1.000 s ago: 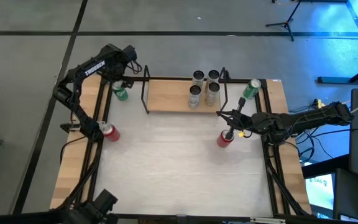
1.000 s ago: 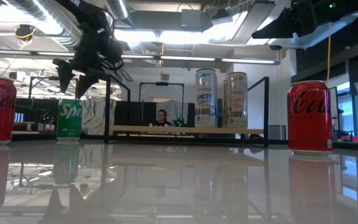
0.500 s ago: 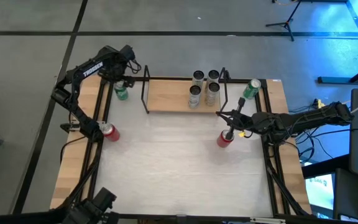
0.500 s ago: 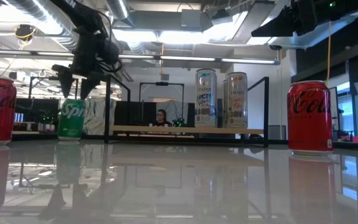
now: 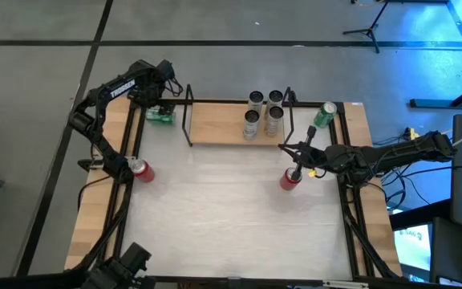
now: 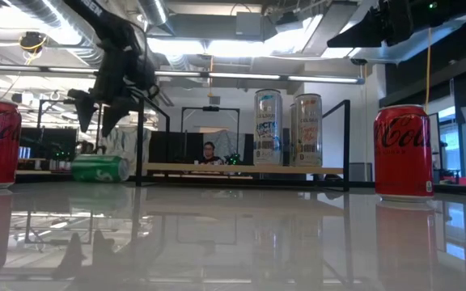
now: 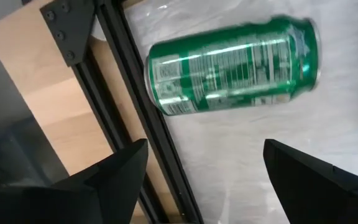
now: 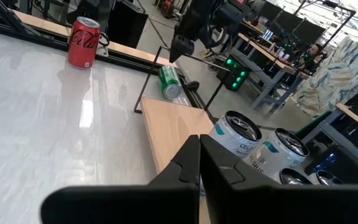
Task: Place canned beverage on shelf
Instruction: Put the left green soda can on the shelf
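Left gripper (image 6: 94,109) open above toppled green aluminium can (image 7: 232,65); smooth, probably light, rolls easily; grip mid-body across its width.

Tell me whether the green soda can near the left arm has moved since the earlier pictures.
Yes. The green soda can stood upright left of the shelf's black wire frame; now it lies on its side there, beneath the left gripper, whose jaws are open.

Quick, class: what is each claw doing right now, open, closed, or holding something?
Left claw: open, empty, above the tipped green can.
Right claw: closed, holding nothing, near the shelf.
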